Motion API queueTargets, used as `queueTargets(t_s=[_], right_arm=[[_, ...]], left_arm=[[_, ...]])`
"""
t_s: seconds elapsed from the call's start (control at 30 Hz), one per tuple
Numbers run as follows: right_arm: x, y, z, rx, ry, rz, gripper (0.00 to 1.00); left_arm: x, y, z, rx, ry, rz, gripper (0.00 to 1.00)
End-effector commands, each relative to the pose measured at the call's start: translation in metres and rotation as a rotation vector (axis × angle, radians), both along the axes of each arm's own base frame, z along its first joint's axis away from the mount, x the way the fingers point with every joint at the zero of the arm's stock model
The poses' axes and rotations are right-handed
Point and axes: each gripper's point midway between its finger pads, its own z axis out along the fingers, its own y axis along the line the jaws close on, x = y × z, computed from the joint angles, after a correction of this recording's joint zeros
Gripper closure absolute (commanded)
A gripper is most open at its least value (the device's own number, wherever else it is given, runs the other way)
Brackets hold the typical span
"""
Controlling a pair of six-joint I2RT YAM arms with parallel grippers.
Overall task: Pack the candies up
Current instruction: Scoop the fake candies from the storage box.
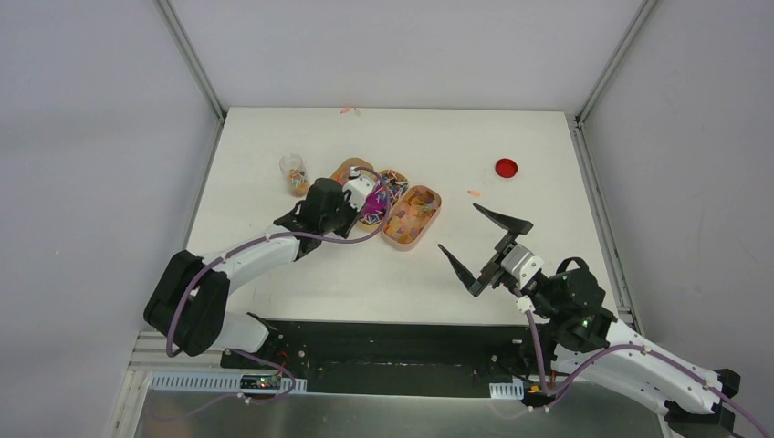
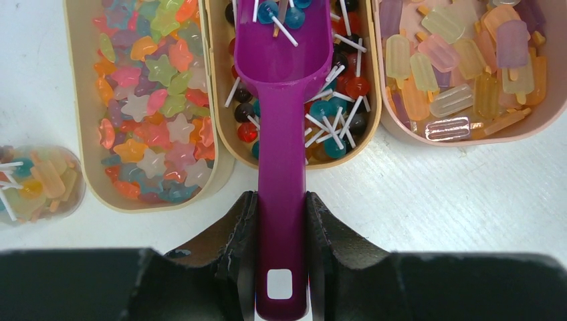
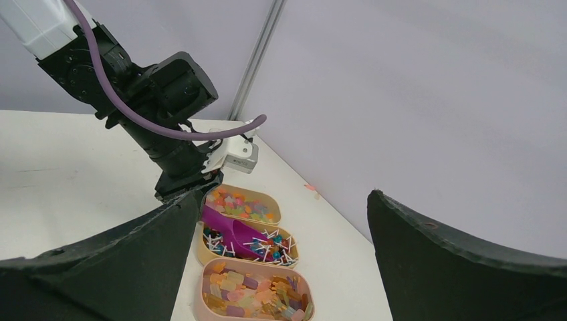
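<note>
The candies lie in two beige oval trays and a pink one side by side. Coloured star candies (image 2: 150,100) fill the left tray. Ball lollipops (image 2: 334,114) on white sticks are in the middle tray, and pastel popsicle-shaped gummies (image 2: 461,60) in the right tray. My left gripper (image 2: 281,200) is shut on the handle of a magenta scoop (image 2: 281,134). The scoop's bowl rests in the middle tray with a few lollipops in it. A small clear cup (image 2: 37,184) left of the trays holds some mixed candies. My right gripper (image 1: 457,226) hovers open and empty to the right of the trays.
A flat red disc (image 1: 506,167) lies at the far right of the table. Stray candy bits lie near the right tray (image 1: 473,193) and at the back edge (image 1: 348,110). Grey walls close in the table on three sides.
</note>
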Motion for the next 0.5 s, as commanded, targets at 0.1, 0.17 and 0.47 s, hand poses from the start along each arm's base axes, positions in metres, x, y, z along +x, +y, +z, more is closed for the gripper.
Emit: queueTargets(t_s=[0.1,0.17,0.47], right_arm=[[0.001,-0.004,0.007,0.045,0.0,-0.014,0.0],[0.002,-0.005,0.006,0.045,-0.001,-0.022,0.0],[0.001,-0.007,0.009,0.054,-0.005,-0.022,0.0]], left_arm=[[0.003,-0.004,0.033,-0.068,-0.092,0.0,1.0],[0.003,-0.002,0.036,-0.068,-0.103,0.006,1.0],[-0.003,0.004,0.052,-0.077,-0.139,0.013,1.0]])
